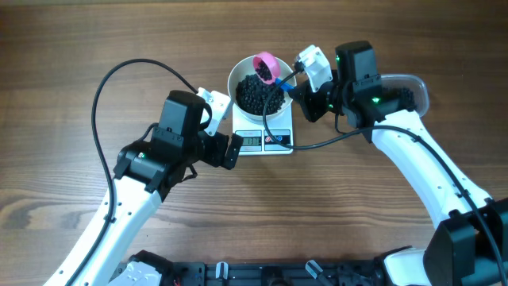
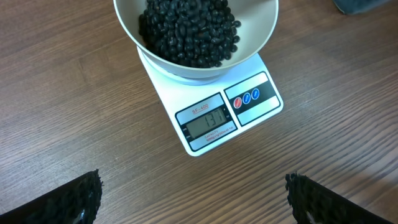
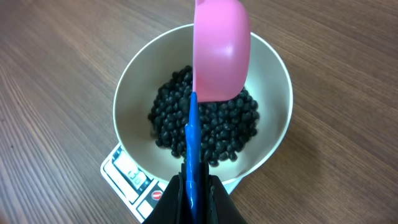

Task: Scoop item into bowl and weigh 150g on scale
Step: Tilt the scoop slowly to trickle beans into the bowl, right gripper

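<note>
Status: task well along, not finished. The bowl sits on the scale, and the beans lie in it as one dark heap covering the bottom and part of the walls. The display is lit; from the left wrist view the digits look like 131, though they are small. If so, the load is short of target by my reading, and a little more is wanted.

Right gripper: jaws pressed together on the blue handle of the pink scoop. The scoop hangs over the bowl, above the heap, its underside toward the wrist camera. From overhead its cup looks dark inside; I cannot tell whether that is beans.

Left gripper: fingers spread wide, holding nothing, parked over bare table just to the left of the scale, clear of both scale and bowl.

Left to do, as I judge it: top up in small amounts, watch the display, stop at the mark.

Count:
- bowl: one
- scale: one, with one display
- scoop: one
- grippers: two
- beans: far too many to count
- clear tub: one, mostly hidden behind the right arm; contents not readable
</note>
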Controlling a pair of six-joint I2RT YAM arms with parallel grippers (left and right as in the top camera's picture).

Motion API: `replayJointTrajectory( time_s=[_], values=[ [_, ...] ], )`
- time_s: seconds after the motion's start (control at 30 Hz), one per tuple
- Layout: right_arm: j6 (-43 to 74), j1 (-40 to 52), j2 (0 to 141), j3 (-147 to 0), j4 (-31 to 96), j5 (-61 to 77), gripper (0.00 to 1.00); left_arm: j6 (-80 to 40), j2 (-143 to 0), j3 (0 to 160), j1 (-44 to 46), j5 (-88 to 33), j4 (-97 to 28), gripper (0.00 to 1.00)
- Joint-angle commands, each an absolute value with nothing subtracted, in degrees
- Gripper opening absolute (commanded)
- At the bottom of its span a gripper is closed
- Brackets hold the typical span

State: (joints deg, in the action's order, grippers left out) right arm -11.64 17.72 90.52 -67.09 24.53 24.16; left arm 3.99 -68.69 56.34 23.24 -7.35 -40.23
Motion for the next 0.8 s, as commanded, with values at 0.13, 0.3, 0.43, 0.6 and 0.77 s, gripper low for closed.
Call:
replayJointTrajectory(
  time_s=[0.13,0.3,0.43,0.6,0.77],
  values=[
    [-11.07,18.31,89.45,-67.48,24.53,24.51,0.04,3.66,-68.71,56.25,23.03,-7.22,-40.07,1.0],
    [-12.36,18.65,89.45,-67.48,24.95,25.96,0.04,3.66,-68.71,56.25,23.03,-7.22,-40.1,1.0],
    [-9.82,18.79,89.45,-67.48,24.01,21.3,0.04,3.66,-68.71,56.25,23.03,-7.22,-40.1,1.0],
    [-8.78,18.74,89.45,-67.48,23.88,18.96,0.04,3.66,-68.71,56.25,23.03,-7.22,-40.1,1.0],
    [-8.4,18.79,89.45,-67.48,24.01,22.35,0.04,3.66,-68.71,56.25,23.03,-7.22,-40.1,1.0]
  ],
)
